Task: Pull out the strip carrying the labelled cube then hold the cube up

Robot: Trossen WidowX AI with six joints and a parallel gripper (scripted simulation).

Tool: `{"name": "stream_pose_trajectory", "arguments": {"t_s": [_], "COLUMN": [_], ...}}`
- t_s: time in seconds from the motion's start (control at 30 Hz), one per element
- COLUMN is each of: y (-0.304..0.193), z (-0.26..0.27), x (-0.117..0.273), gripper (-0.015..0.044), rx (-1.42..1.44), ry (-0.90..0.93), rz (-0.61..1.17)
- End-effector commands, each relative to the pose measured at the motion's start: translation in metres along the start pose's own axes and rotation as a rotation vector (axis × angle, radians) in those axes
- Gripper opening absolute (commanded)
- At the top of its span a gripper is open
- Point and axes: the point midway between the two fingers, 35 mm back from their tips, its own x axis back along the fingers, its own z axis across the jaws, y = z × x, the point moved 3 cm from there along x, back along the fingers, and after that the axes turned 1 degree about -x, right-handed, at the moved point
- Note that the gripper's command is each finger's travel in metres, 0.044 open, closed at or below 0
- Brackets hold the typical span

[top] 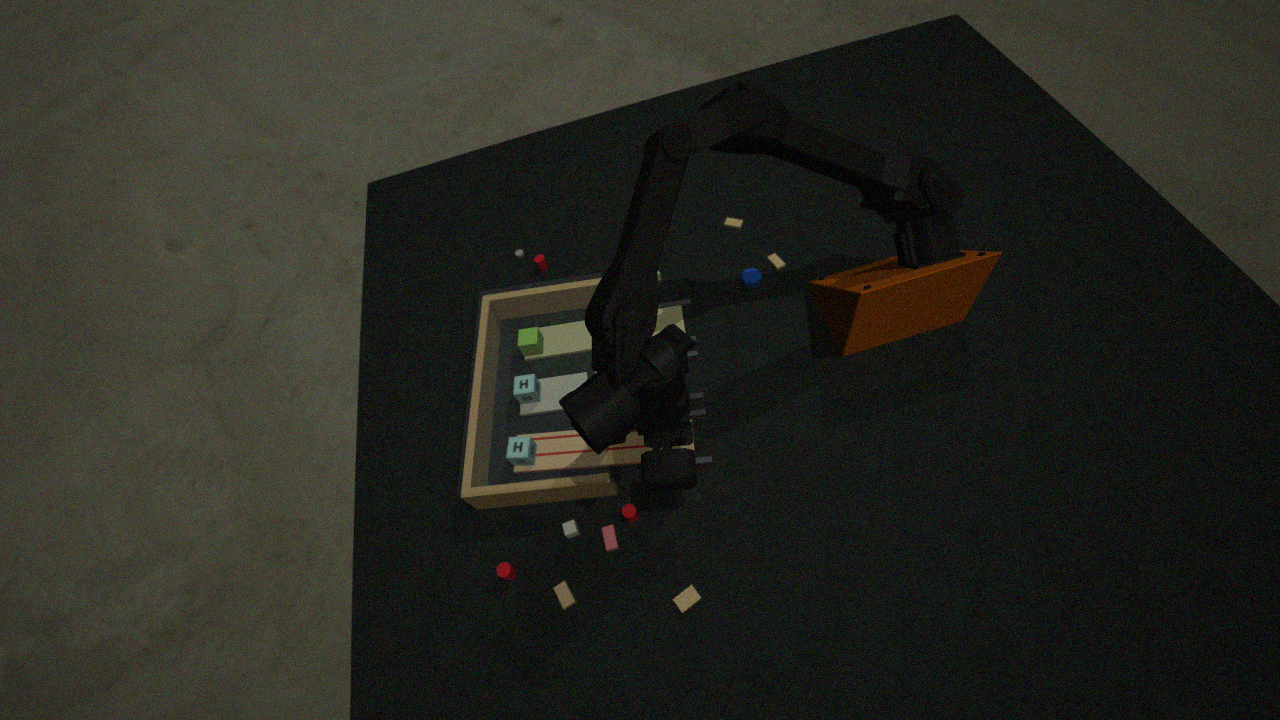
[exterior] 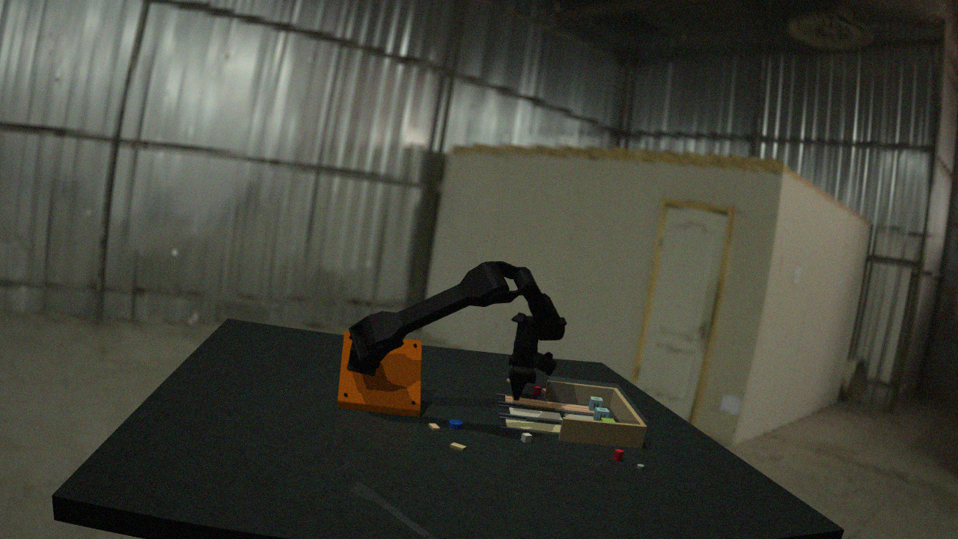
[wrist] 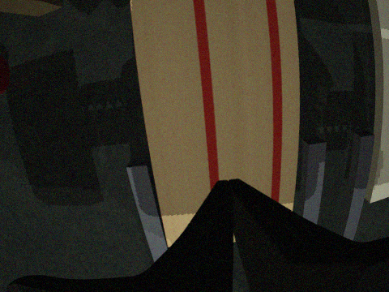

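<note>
My gripper (exterior: 516, 397) (wrist: 228, 190) is shut and empty, its tips over the near end of the red-lined tan strip (top: 563, 460) (wrist: 243, 101); whether they touch it I cannot tell. That strip shows no gap where visible and carries a pale blue H cube (top: 520, 450) (exterior: 595, 403) at its far end. A second H cube (top: 526, 388) (exterior: 600, 413) sits on the white strip (top: 556, 394) (wrist: 385, 101), whose far piece ends just beside the arm. A green cube (top: 529, 340) sits on the pale yellow strip (top: 563, 338) (exterior: 529, 426). The arm hides the middles of these two strips in the top view.
A wooden walled tray (top: 474, 394) (exterior: 602, 434) surrounds the strips' far parts. Thin grey rails (top: 704, 459) (wrist: 142, 211) flank the strips. Small loose pieces lie outside, including a red cylinder (top: 629, 512), a pink block (top: 610, 537) and a blue disc (top: 750, 276) (exterior: 455, 424).
</note>
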Motion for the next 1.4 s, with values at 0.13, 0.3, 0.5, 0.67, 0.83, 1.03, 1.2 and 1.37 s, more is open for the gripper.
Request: {"name": "stream_pose_trajectory", "arguments": {"t_s": [0.13, 0.3, 0.5, 0.67, 0.83, 1.03, 1.2, 1.37], "y": [0.0002, 0.0003, 0.0006, 0.0009, 0.0013, 0.0019, 0.0025, 0.0033], "z": [0.0, 0.0, 0.0001, 0.0002, 0.0003, 0.0004, 0.0005, 0.0005], "x": [-0.0017, -0.0023, -0.0029, -0.0034, -0.0039, -0.0045, -0.0049, -0.0055], "gripper": [0.0, 0.0, 0.0, 0.0, 0.0, 0.0, 0.0, 0.0], "rx": [0.003, 0.003, 0.003, 0.003, 0.003, 0.003, 0.003, 0.003], "ry": [-0.003, -0.003, -0.003, -0.003, -0.003, -0.003, -0.003, -0.003], "rz": [-0.002, -0.002, -0.002, -0.002, -0.002, -0.002, -0.002, -0.002]}}
